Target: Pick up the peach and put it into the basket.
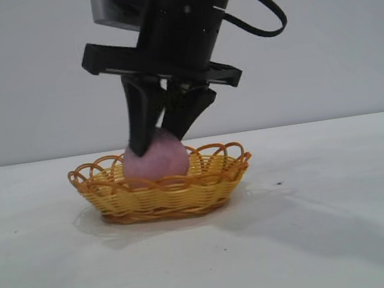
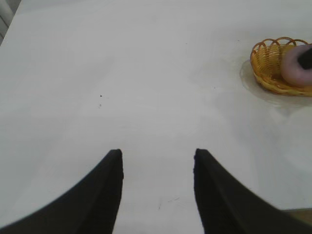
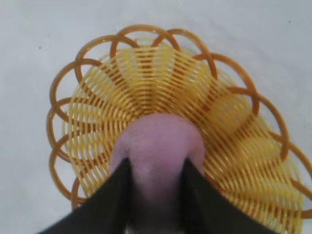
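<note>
The dusty-pink peach (image 1: 157, 162) sits low inside the yellow-orange wicker basket (image 1: 163, 194), its top rising above the looped rim. My right gripper (image 1: 157, 143) reaches down from above and is shut on the peach, one black finger on each side. In the right wrist view the peach (image 3: 158, 141) fills the gap between the fingers, over the middle of the basket (image 3: 234, 141). My left gripper (image 2: 157, 156) is open and empty over bare table, far from the basket (image 2: 265, 68) and the peach (image 2: 292, 68). It does not show in the exterior view.
The basket stands on a white table (image 1: 332, 224) against a plain grey wall. A few small dark specks mark the tabletop (image 2: 101, 95). A table edge shows at one corner of the left wrist view (image 2: 7, 24).
</note>
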Robot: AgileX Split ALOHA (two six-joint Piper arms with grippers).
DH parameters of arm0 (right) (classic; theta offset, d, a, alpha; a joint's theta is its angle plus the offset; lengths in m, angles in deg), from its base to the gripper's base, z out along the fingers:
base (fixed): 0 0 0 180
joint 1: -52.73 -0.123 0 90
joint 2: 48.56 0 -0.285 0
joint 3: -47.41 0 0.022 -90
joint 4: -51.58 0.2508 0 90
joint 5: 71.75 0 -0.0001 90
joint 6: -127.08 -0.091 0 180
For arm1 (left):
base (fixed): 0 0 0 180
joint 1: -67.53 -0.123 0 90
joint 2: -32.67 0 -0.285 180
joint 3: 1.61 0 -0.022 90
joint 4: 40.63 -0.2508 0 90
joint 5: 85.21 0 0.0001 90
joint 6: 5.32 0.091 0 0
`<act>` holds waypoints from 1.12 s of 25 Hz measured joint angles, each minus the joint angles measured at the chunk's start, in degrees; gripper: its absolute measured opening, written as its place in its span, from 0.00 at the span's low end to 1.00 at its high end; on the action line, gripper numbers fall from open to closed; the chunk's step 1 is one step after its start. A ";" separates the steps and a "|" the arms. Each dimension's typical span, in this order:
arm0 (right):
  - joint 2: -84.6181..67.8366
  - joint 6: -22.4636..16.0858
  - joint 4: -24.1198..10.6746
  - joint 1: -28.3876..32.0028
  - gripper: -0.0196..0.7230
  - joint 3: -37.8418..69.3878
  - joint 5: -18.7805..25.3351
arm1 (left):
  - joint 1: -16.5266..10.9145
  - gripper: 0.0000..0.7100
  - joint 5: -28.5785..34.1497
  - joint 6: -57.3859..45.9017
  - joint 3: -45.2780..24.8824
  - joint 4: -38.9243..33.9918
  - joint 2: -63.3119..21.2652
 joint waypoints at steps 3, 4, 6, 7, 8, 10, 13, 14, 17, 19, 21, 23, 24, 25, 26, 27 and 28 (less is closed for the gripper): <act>0.00 -0.04 0.00 0.00 0.51 -1.51 0.91 | 0.00 0.47 0.00 0.00 0.00 0.00 0.00; 0.00 -0.04 0.00 0.00 0.57 -1.97 1.34 | 0.00 0.47 0.00 0.00 0.00 0.00 0.00; 0.00 -0.15 -0.25 0.00 0.55 -3.00 2.01 | 0.00 0.47 0.00 0.00 0.00 0.00 0.00; 0.00 -0.33 -0.77 0.00 0.55 -3.43 2.12 | 0.00 0.47 0.00 0.00 0.00 0.00 0.00; -0.24 -1.01 -1.46 0.11 0.55 -3.81 2.25 | 0.00 0.47 0.00 0.00 0.00 0.00 0.00; -0.86 -3.26 -3.20 1.07 0.55 -4.48 2.34 | 0.00 0.47 0.00 0.00 0.00 0.00 0.00; -1.90 -8.69 -7.52 5.71 0.55 -4.93 2.30 | 0.00 0.47 0.00 0.00 0.00 0.00 0.00; -2.17 -10.97 -9.88 8.22 0.55 -4.93 2.67 | 0.00 0.47 0.00 0.00 0.00 0.00 0.00; -2.17 -15.63 -15.92 16.71 0.55 -4.93 4.49 | 0.00 0.47 0.00 0.00 0.00 0.00 0.00; -2.17 -17.17 -17.66 22.74 0.55 -4.93 5.35 | 0.00 0.47 0.00 0.00 0.00 0.00 0.00; -2.17 -17.85 -18.33 27.17 0.55 -4.93 6.04 | 0.00 0.47 0.00 0.00 0.00 0.00 0.00; -2.17 -18.06 -18.46 30.27 0.55 -4.93 6.38 | 0.00 0.47 0.00 0.00 0.00 0.00 0.00; -2.17 -18.18 -18.46 31.20 0.55 -4.93 6.62 | 0.00 0.47 -0.10 0.00 0.00 0.00 0.00; -2.17 -18.30 -18.46 32.15 0.55 -4.93 6.66 | 0.00 0.47 -0.09 0.00 0.00 0.00 0.00; -2.17 -18.41 -18.46 32.97 0.55 -4.93 6.70 | 0.00 0.47 -0.09 0.00 0.00 0.00 0.00; -2.17 -18.41 -18.46 33.59 0.55 -4.93 6.79 | 0.00 0.47 -0.09 0.00 0.00 0.00 0.00; -2.17 -18.52 -18.46 34.18 0.55 -4.93 6.79 | 0.00 0.47 -0.09 0.00 0.00 0.00 0.00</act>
